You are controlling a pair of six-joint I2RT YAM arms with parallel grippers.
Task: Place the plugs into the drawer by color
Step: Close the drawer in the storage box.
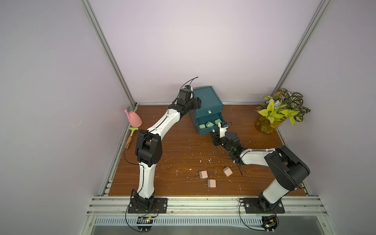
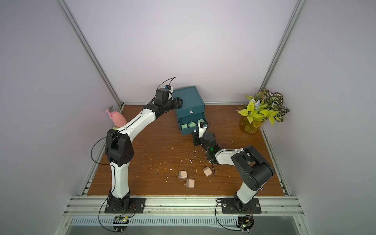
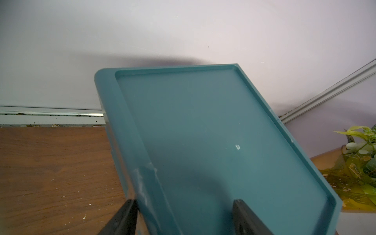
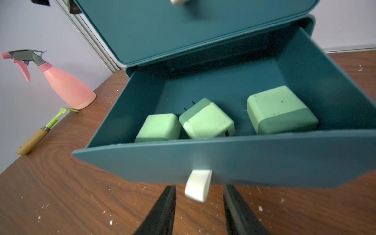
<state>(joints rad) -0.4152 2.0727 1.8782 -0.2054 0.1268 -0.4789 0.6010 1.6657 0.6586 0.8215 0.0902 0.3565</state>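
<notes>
Your left arm (image 1: 162, 124) and right arm (image 1: 254, 156) are built alike: glossy white link shells between bulky matte black joint housings. A dark line runs along the left arm's shells. Thin black cables (image 1: 125, 152) loop alongside them, and each is bolted to a black base plate (image 1: 160, 203) dotted with small screws. A green light (image 1: 235, 149) glows near your right wrist. The right gripper (image 4: 200, 186) shows two tapered black fingers (image 4: 162, 211).

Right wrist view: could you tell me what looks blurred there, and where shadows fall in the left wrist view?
Right wrist view: the white tab handle and open drawer front are soft, the green plugs sharper. Left wrist view: a shadow lies on the chest top and the wall behind.
</notes>
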